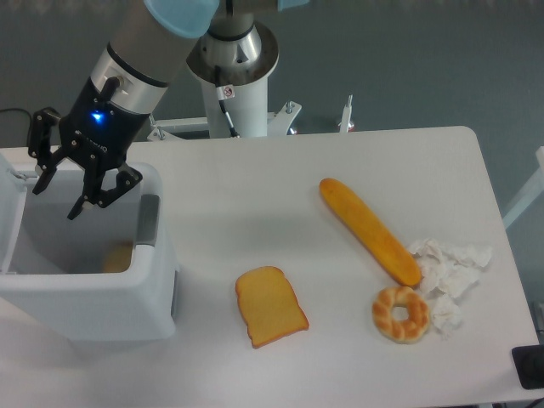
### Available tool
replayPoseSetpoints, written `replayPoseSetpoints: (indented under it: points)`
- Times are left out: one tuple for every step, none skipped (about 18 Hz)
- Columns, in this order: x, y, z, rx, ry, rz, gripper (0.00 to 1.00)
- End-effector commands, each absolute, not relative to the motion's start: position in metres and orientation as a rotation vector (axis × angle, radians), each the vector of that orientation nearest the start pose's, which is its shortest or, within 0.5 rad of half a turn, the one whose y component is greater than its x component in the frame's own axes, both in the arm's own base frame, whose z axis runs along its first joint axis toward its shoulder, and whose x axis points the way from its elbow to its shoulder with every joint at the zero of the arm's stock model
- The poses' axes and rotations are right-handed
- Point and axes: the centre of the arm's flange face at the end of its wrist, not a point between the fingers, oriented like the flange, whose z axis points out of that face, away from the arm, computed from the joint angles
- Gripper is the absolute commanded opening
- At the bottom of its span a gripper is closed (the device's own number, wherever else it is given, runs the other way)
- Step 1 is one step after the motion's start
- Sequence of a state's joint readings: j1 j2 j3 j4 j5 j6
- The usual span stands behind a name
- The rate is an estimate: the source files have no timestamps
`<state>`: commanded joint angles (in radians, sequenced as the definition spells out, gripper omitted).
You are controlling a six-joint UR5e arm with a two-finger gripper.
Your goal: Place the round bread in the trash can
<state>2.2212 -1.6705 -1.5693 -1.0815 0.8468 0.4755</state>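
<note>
The gripper (58, 194) hung over the trash can (110, 297) with its fingers spread wide and empty — the round bread (119, 257) lay below it, inside the bin, only an orange-brown edge showing.

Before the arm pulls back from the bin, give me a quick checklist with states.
1. Hand open, nothing between the fingers: ok.
2. Round bread inside the trash can: ok, an orange-brown piece shows low at the inner right wall, mostly hidden.
3. Hand above the bin opening, not touching the walls: ok as far as this view shows.
4. Lid swung open, out of the hand's path: ok.
5. Toast slice, long loaf and paler ring bun on the table, not near the arm: ok.
</note>
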Motion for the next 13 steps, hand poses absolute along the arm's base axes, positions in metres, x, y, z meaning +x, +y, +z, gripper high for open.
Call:
replayPoseSetpoints:
  points:
    - [-0.181, 0.56, 0.518, -2.392, -0.038, -0.506, 0.59]
    - [-0.186, 0.558, 0.521, -2.386, -0.038, -0.493, 0.62]
    - [-0.198, 0.554, 0.526, -2.371, -0.03, -0.462, 0.68]
    - [-0.21, 0.55, 0.528, -2.356, -0.017, -0.426, 0.74]
    - [-0.218, 0.547, 0.532, -2.346, -0.001, -0.402, 0.76]
    - [-0.223, 0.548, 0.534, -2.341, 0.013, -0.388, 0.77]
    - [-0.225, 0.55, 0.54, -2.332, 0.033, -0.37, 0.83]
    - [-0.228, 0.552, 0.541, -2.328, 0.058, -0.356, 0.89]
    - [-0.235, 0.554, 0.54, -2.325, 0.081, -0.34, 0.94]
    - [-0.24, 0.556, 0.541, -2.322, 0.096, -0.328, 1.0]
    - [-0.243, 0.558, 0.54, -2.32, 0.104, -0.323, 1.0]
    - [-0.244, 0.559, 0.541, -2.317, 0.108, -0.317, 1.0]
    - [-0.25, 0.556, 0.542, -2.315, 0.103, -0.307, 1.0]
